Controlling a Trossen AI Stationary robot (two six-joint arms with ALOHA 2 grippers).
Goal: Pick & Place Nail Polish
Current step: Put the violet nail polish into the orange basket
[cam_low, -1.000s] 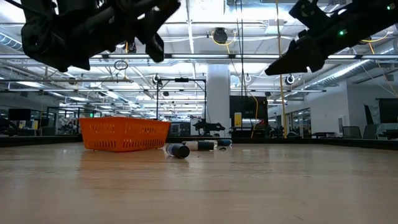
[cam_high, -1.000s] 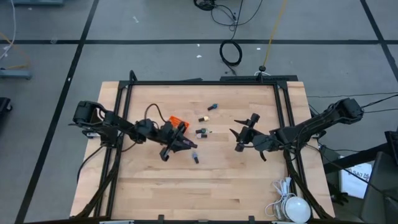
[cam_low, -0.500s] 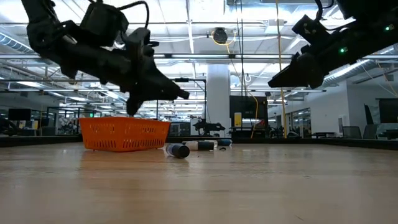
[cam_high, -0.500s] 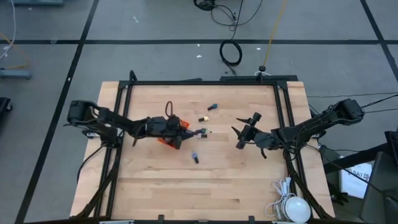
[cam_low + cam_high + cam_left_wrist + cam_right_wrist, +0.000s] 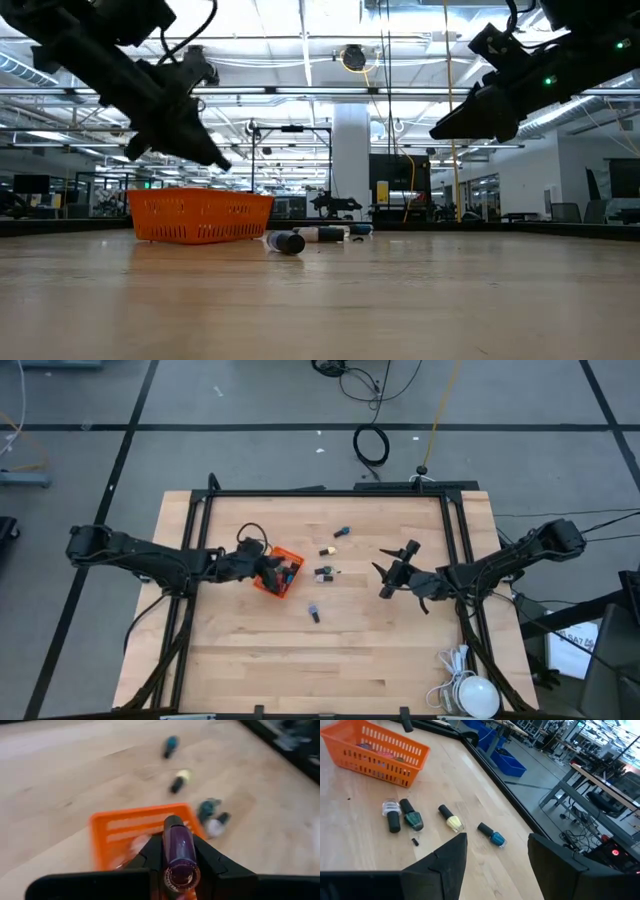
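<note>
Left gripper (image 5: pixel 181 862) is clamped on a purple nail polish bottle (image 5: pixel 178 849), held lengthwise between the fingers and carried over the near edge of the orange mesh basket (image 5: pixel 279 571) at centre-left of the high view; judged, it is there to drop the bottle into the basket, which already holds a few bottles (colours show inside, count not readable). In the low view the left arm hangs above the basket at upper left, clear of the wooden table (image 5: pixel 250 660). Right gripper (image 5: pixel 392 575) hovers right of centre in the high view with jaws spread and nothing between them; likely parked just right of the loose bottles, ready for the next pick. Loose bottles on the table, counted: five lying on their sides. Blue bottle (image 5: pixel 493 835) and yellow bottle (image 5: pixel 451 819) sit upper centre of the high view, near each other but apart. Green bottle (image 5: pixel 411 815) and clear bottle (image 5: pixel 392 813) lie side by side, just beside each other, between the basket and the right gripper. One more bottle (image 5: pixel 314 613), colour hard to tell, lies alone below centre. A tiny dark speck sits by the green one; cannot tell what it is. Counts: one basket, two grippers, one held bottle, five loose.
</note>
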